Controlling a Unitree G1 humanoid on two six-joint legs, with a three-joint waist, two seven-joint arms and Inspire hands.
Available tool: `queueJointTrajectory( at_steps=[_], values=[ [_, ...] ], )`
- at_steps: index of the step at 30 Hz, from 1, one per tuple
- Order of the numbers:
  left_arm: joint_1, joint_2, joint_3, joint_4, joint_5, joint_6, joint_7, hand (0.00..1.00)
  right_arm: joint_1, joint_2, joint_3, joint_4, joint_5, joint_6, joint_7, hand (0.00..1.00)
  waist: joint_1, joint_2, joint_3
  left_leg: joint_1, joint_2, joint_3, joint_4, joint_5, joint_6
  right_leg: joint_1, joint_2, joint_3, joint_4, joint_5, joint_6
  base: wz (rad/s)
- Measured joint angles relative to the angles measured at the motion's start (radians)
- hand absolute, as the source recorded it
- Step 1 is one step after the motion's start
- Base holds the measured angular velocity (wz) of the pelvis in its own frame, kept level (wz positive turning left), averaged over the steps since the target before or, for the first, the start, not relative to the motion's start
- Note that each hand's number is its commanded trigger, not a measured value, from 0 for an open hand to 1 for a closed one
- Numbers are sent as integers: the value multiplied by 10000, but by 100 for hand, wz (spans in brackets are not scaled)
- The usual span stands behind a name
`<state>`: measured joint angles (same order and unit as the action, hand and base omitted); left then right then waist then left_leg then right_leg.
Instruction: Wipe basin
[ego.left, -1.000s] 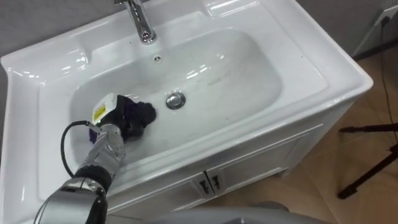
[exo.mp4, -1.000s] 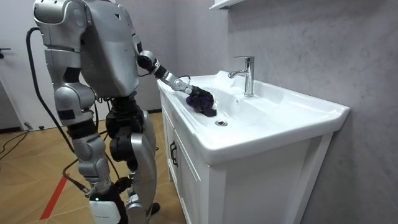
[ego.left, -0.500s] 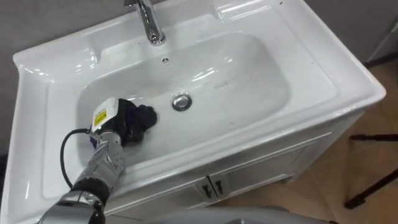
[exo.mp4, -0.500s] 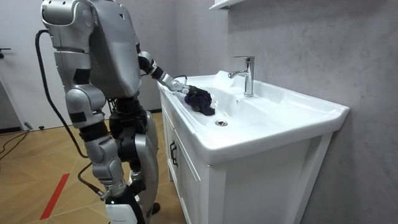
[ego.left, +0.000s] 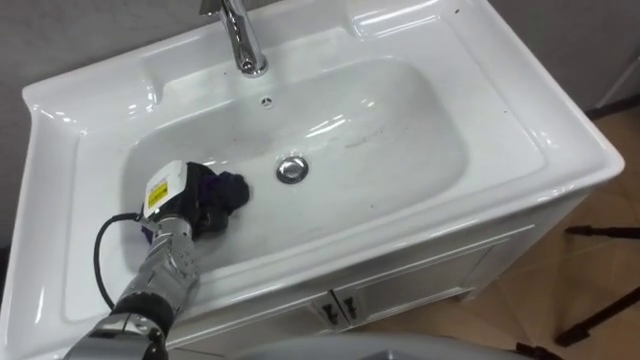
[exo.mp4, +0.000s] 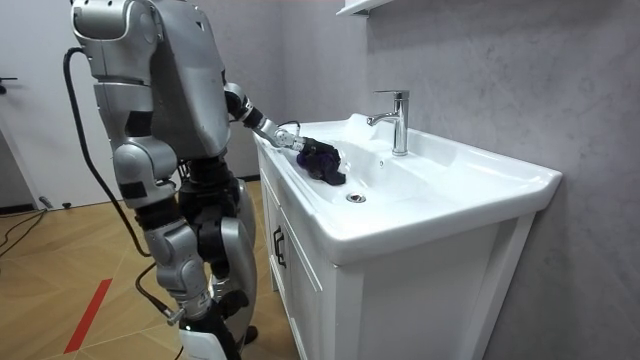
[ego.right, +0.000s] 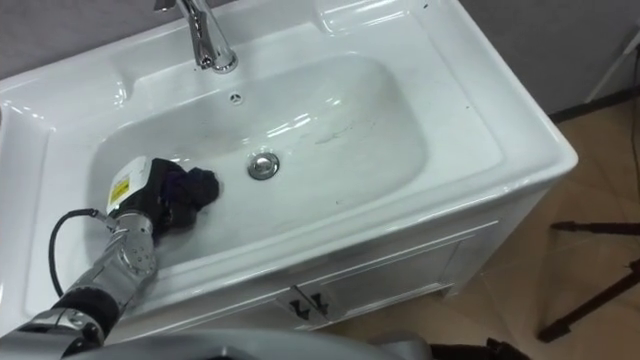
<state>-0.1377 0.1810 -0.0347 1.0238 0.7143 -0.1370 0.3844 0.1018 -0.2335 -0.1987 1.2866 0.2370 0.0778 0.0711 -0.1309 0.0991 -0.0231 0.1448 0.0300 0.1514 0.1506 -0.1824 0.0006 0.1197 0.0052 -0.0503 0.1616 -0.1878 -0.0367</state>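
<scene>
The robot stands at the front of a white vanity cabinet (exo.mp4: 300, 290), at its left end, with its left arm reaching over the rim into the basin (ego.left: 480, 110). The left hand (ego.left: 168, 190) lies low on the basin's left slope, its fingers curled round a dark purple cloth (ego.left: 228, 188) that is bunched up against the white surface. The cloth sits inside the bowl, just left of the chrome drain (ego.left: 291, 169) and apart from it. In the room view the cloth (exo.mp4: 326, 164) hangs from the hand (exo.mp4: 300, 146) down the inner wall at the end nearest the robot. A chrome faucet (ego.left: 243, 40) stands on the back ledge, with a small overflow hole (ego.left: 266, 101) below it in the rear wall of the bowl. The cabinet's two doors (ego.left: 400, 290) are closed under the basin. At the right edge, the black legs of a stand (ego.left: 600, 315) rest on the wooden floor (ego.left: 600, 260).
</scene>
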Motion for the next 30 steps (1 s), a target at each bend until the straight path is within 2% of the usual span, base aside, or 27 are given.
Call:
queueJointTrajectory(
  at_steps=[4, 11, 13, 18, 23, 26, 28, 30],
  values=[
    [208, 8, 123, -279, 93, 0, -22, 100, 61, -2, -6, 1, 282, -12, 194, 0, -1, -42, -16, 16, 0, -5, 1, 0, 0, 62, 3, -6, -88, 10, -10, 0],
    [374, 7, 137, -532, 86, 3, -41, 100, 128, -1, -8, 1, 280, -11, 393, 0, -6, -92, 1, 66, 2, -35, 0, 0, 0, 178, 0, -56, -109, 7, -15, 1],
    [435, 6, 136, -629, 70, 4, -52, 100, 124, 4, -10, -3, 274, -12, 426, 0, -18, -131, 7, 77, -9, -202, 1, 0, 0, 190, -17, -92, -122, 5, -16, 4],
    [443, 7, 133, -620, -109, 11, -218, 100, 106, 4, -4, -29, 309, -54, 425, 0, -19, -178, 15, 236, -12, -173, -61, -6, -9, 332, -33, -87, -172, -13, -21, 1],
    [442, -15, -87, -602, -1018, 12, -251, 100, 65, 24, 390, -65, 818, -145, 432, 0, -21, -224, 20, 333, -13, -144, -62, -13, -21, 412, -15, -104, -251, -17, -17, 0],
    [254, -44, -94, -488, -1372, 17, -331, 100, 41, 52, 522, -41, 944, -155, 443, 0, -19, -279, 56, 323, -12, -137, -54, -14, -22, 379, -58, -94, -255, -36, -22, 2],
    [-204, -150, -107, -119, -1727, 18, -510, 100, 62, 99, 636, -19, 1193, -152, 453, 0, -29, -338, 95, 276, -6, -102, -52, -16, -27, 353, -48, -79, -229, -60, -12, 8],
    [-524, -181, -105, 138, -2123, 18, -711, 100, 9, 154, 670, 10, 1234, -152, 528, 0, -41, -352, 92, 144, 9, -73, -30, -19, -32, 195, -50, -74, -167, -64, -13, -3]
  ],
)
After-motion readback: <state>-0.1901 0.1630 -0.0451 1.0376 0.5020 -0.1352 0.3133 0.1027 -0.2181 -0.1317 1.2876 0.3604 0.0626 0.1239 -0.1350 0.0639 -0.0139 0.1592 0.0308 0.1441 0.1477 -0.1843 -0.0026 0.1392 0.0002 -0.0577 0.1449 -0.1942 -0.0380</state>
